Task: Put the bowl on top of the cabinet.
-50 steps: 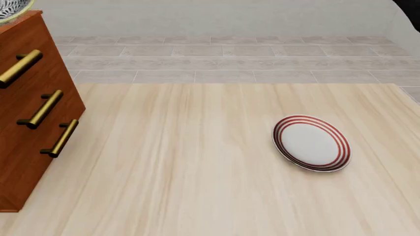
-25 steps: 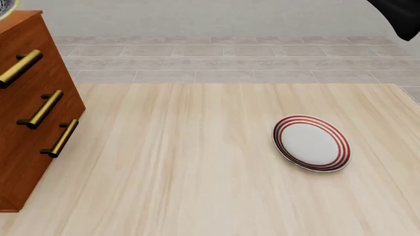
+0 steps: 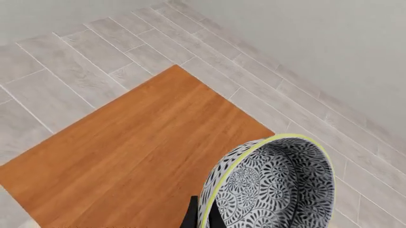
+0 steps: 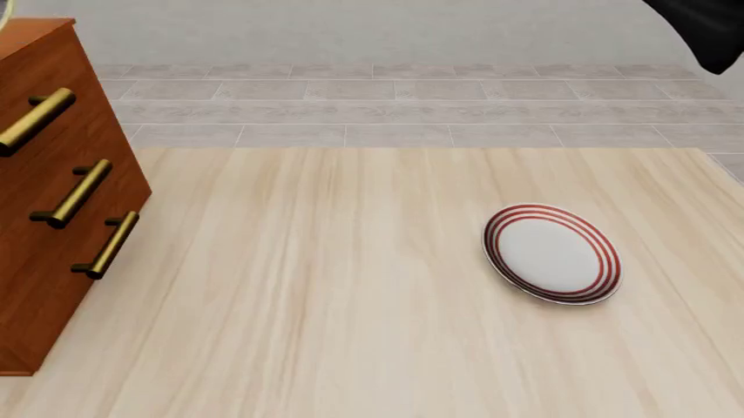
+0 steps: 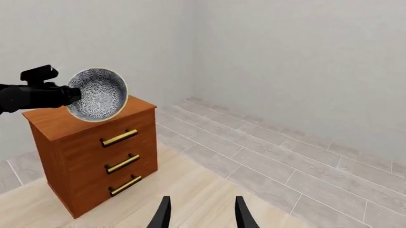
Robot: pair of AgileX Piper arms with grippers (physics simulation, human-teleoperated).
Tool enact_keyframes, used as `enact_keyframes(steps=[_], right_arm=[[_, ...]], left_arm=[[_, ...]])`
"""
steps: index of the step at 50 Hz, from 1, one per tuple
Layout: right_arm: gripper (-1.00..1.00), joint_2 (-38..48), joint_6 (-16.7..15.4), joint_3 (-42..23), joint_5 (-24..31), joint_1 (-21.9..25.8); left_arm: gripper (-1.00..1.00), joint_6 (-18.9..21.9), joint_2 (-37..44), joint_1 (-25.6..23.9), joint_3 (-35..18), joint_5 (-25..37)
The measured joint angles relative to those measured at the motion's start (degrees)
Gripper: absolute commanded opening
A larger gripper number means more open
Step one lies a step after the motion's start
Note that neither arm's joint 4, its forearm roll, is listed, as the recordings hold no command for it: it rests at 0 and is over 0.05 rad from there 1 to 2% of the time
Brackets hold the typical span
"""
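The black-and-white patterned bowl (image 5: 97,94) hangs tilted on its side just above the top of the reddish-brown cabinet (image 5: 95,156). My left gripper (image 3: 201,217) is shut on the bowl's (image 3: 273,185) yellowish rim, with the cabinet top (image 3: 127,147) below it. In the right wrist view the left arm (image 5: 32,92) reaches in from beside the cabinet. My right gripper (image 5: 203,216) is open and holds nothing, well away from the cabinet and high over the table. The front view shows only the cabinet's (image 4: 58,200) drawer side with brass handles.
A flat white plate with red rings (image 4: 551,252) lies on the light wooden table (image 4: 326,305) towards the right. A dark part of the right arm (image 4: 709,26) shows in the front view's top right corner. Grey tiled floor and pale walls lie beyond.
The bowl has slid left, almost out of the front view's top left corner. The right arm came further into the top right corner, then held still.
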Motion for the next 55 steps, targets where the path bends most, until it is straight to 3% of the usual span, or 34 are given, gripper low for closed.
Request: enact_keyframes(steps=[55], right_arm=[[1.00,-0.18,-0.08,-0.01,0.08,-0.24]], left_arm=[[-1.00,0.56,-1.35,8.51,3.77,-1.90]])
